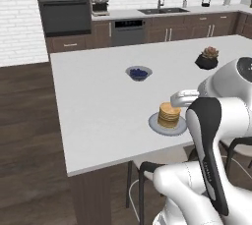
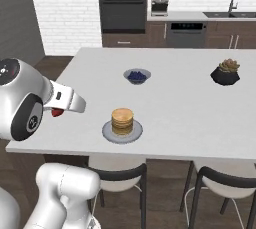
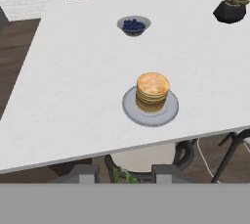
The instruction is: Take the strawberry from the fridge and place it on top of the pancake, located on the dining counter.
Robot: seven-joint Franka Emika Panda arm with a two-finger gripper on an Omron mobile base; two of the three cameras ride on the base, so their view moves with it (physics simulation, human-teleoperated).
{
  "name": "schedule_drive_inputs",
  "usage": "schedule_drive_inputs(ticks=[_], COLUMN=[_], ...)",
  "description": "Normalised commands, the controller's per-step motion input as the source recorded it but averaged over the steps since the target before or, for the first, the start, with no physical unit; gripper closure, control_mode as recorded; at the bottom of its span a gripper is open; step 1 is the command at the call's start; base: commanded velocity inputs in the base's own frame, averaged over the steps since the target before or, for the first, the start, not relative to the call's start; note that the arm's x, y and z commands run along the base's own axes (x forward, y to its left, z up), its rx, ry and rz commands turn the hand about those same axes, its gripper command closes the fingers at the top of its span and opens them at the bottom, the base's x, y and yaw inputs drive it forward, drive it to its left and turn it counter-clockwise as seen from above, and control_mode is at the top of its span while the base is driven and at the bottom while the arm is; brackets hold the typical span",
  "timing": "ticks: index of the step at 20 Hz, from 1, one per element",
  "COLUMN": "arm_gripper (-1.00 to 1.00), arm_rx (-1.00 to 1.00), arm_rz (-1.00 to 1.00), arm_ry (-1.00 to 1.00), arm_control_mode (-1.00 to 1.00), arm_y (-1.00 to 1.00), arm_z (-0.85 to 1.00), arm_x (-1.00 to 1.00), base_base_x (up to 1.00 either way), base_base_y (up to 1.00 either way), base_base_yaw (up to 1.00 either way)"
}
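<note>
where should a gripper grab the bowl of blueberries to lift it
By the rim, from straight above. The bowl of blueberries sits upright on the dining counter, low with sloping walls that would likely slip from a side pinch. One finger inside the near edge and one outside probably holds best; berries fill the middle.

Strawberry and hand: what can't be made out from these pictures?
- Strawberry: in the right base view just a red speck under the hand; the hand's body covers the grip.
- Hand in the left base view: the arm's links cover the fingers, so open or shut is unclear.
- Hand view: both fingertips show near the bottom edge; something green between them is too small to name.
- Pancake: whether the hand is above it yet is unclear.
</note>
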Motion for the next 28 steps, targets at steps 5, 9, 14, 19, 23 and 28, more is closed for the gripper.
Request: schedule_drive_inputs(ticks=[5, 9, 14, 19, 23, 28], arm_gripper=[1.00, 1.00, 1.00, 1.00, 1.00, 1.00], arm_rx=[0.00, 0.00, 0.00, 0.00, 0.00, 0.00], arm_rz=[0.00, 0.00, -0.02, -0.04, -0.06, -0.04], arm_ry=[0.00, 0.00, 0.02, 0.10, 0.22, 0.42], arm_control_mode=[1.00, 1.00, -1.00, -1.00, -1.00, -1.00], arm_y=[0.00, 0.00, 0.00, -0.05, -0.10, -0.43], arm_z=[0.00, 0.00, 0.00, 0.00, -0.05, -0.34], arm_x=[0.00, 0.00, 0.29, 0.86, 0.93, 0.94], base_base_x=[0.59, 0.65, 0.37, 0.00, 0.00, 0.00], base_base_y=[0.00, 0.00, 0.00, 0.00, 0.00, 0.00], base_base_yaw=[-0.05, -0.07, -0.04, 0.00, 0.00, 0.00])
